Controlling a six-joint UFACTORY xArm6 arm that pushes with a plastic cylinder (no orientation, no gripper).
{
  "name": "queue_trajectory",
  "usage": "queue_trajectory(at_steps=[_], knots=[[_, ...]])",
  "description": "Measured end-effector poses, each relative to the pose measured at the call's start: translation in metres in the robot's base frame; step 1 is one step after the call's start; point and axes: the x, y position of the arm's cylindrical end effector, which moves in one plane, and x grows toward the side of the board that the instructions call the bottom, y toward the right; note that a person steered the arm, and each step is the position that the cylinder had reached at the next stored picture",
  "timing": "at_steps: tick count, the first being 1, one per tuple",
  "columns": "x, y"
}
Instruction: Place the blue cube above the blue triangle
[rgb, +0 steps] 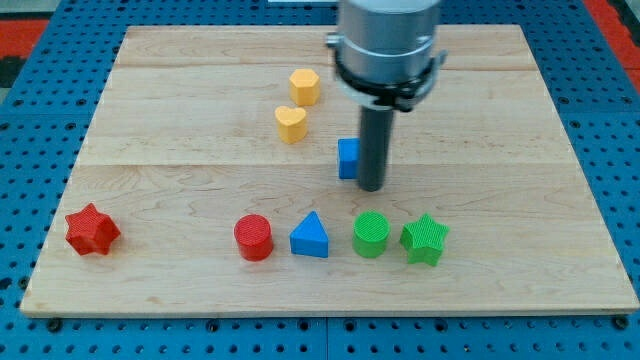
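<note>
End effector first: mine is only a rod, so my tip (371, 187) cannot open, shut or grab; it holds nothing. My tip sits right against the front right corner of the blue cube (348, 159), touching or almost. The cube is on the table (180, 170), a bit far from and right of the blue triangle (310, 237). It looks small, light and hard, so I think it will slide easily but could spin away. Best to push flat on the middle of a side.
</note>
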Motion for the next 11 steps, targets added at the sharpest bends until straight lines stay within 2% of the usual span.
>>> queue_trajectory(at_steps=[1, 2, 3, 4, 5, 7, 10, 11], knots=[[-0.014, 0.059], [-0.047, 0.034], [-0.047, -0.014], [-0.031, -0.008], [-0.03, 0.025], [-0.028, -0.033], [-0.016, -0.034], [-0.017, -0.053]])
